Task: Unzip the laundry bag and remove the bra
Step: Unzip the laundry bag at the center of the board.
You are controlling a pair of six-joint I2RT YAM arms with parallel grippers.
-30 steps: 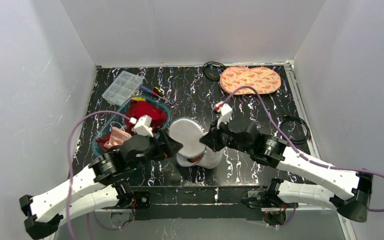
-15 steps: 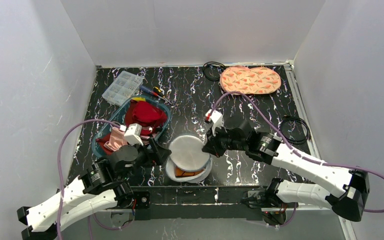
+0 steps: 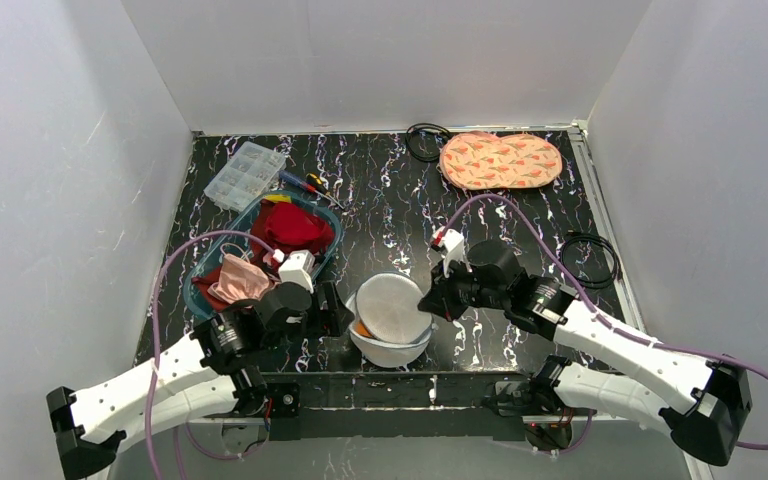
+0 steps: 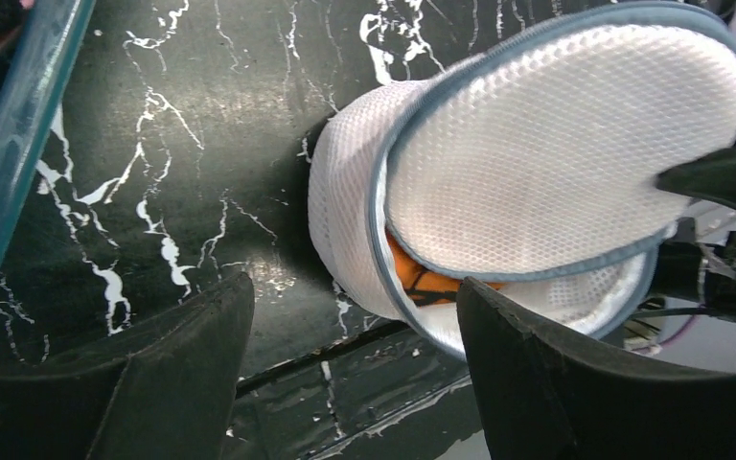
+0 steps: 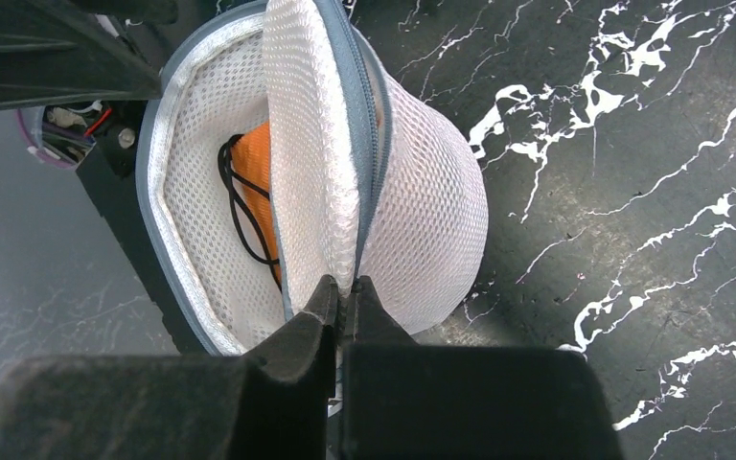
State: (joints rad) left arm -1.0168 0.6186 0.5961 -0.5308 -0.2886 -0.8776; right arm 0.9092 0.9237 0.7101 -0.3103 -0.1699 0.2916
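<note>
Laundry bag [image 3: 392, 312]: soft, light mesh, lid rim pinched in your right claw [image 5: 343, 299]. Bra [image 5: 257, 172] inside: limp, probably snag-prone; take a strap with your left claw [image 4: 353, 299], spread and empty.

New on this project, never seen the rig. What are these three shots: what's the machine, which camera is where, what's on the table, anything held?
Two robot arms are bolted side by side at the near edge of a black table. The wide shot is from a fixed camera above and behind them; each close-up is from a camera on one wrist, so the dark shapes at its bottom are that arm's fingers. Each arm ends in a two-finger tool. The right tool is shut, pinching the zipper edge of the laundry bag, a white mesh drum with its round flap open. Something orange shows inside. The left tool is open beside the bag, holding nothing. Also there: a teal basket of red and pink clothes, a clear compartment box and a peach patterned mat.
</note>
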